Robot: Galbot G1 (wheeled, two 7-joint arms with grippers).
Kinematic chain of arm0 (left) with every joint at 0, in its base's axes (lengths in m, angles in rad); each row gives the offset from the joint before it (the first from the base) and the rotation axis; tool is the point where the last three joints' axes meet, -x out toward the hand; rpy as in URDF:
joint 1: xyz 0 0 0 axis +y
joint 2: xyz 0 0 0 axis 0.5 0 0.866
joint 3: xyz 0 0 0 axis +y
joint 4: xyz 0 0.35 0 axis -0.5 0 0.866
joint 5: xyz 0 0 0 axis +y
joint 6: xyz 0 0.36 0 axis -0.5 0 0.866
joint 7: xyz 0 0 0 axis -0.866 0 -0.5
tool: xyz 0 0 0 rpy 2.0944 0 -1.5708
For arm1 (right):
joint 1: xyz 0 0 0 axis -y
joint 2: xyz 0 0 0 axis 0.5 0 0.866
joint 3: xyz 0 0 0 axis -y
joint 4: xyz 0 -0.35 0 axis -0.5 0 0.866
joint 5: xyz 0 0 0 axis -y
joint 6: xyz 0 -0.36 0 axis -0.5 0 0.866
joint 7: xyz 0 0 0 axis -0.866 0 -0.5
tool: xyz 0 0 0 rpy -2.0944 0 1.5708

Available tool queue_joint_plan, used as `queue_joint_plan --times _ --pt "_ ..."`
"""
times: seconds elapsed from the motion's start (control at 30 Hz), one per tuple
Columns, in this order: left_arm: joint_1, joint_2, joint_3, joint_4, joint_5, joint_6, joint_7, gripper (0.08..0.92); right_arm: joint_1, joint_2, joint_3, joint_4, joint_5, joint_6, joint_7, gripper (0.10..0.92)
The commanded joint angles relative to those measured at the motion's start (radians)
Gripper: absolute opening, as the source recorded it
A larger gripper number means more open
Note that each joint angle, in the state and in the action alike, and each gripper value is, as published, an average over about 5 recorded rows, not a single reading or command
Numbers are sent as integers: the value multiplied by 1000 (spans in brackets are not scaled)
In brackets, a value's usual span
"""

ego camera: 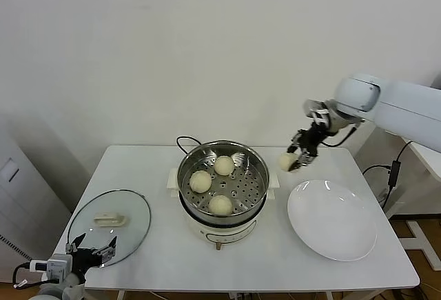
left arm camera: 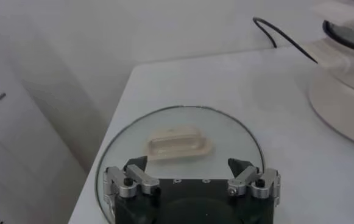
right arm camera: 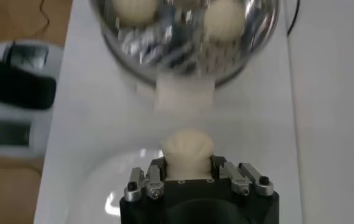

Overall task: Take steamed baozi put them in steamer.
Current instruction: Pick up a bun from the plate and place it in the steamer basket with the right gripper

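steamer (right arm camera: pixel 183 42) — cropped, blurred, fourth baozi (right arm camera: pixel 187 148) — underside hidden by jaws

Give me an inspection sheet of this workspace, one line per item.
Surface: white table, no spills seen.
Job's things: three baozi in the steamer; fourth baozi held in the air between steamer and white plate.
Clutter: glass lid flat at the table's left front corner.
Grippers: right tool shut on the fourth baozi; left tool open, low over the lid's near edge.
Cables: black cord behind the steamer.
Surroundings: plain white wall.
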State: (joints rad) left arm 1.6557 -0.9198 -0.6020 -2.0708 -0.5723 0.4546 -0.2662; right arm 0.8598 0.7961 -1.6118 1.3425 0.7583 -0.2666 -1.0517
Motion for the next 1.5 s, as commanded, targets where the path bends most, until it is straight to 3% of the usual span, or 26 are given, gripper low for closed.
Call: queue_joint_plan --times 0.03,0.33,1.13,1.27,1.5 --pt "-2 1 2 2 1 0 1 823 62 189 -65 52 210 -163 112 458" --pt "-1 -3 2 2 1 -3 1 823 -35 241 -39 58 187 -228 210 458" --pt "6 -12 -4 2 1 -6 1 823 -200 276 -4 22 72 -265 300 464" --pt "9 -12 -7 4 1 -10 2 823 -204 274 6 17 82 -266 313 534" --pt "9 -17 -7 2 1 -11 2 823 -190 234 88 9 119 -263 319 738"
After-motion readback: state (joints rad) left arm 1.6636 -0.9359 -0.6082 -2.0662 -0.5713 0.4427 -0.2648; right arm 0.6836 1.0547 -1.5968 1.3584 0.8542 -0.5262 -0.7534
